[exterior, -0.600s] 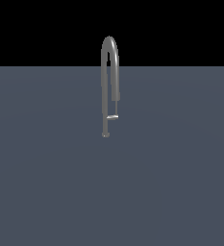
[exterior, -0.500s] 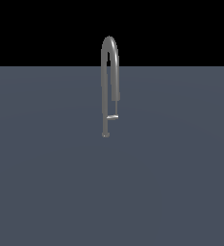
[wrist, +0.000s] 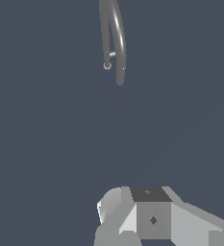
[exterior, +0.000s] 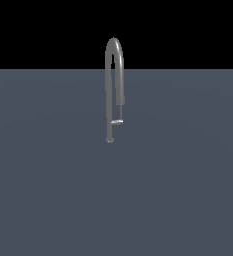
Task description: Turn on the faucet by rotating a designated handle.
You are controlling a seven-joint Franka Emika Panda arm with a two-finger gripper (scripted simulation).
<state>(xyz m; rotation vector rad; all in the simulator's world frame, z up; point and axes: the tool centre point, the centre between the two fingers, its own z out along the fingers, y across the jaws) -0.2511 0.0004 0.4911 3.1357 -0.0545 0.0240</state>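
Observation:
The faucet (exterior: 109, 90) is a thin grey tube with an inverted-U arch. It stands upright on the dark grey floor, its long leg ending in a small round foot (exterior: 109, 140). The handle (exterior: 117, 121) is a short light-grey bar jutting from the stem toward the exterior view's right, under the shorter leg. The wrist view shows the faucet (wrist: 116, 33) and the handle (wrist: 112, 54) from above, far off. My gripper (wrist: 152, 218) shows only as white and grey blocks at that picture's edge. Its fingers cannot be told apart. It is well away from the faucet and touches nothing.
The flat dark grey floor (exterior: 178, 200) spreads around the faucet on all sides. A black background lies beyond its far edge. My arm does not show in the exterior view.

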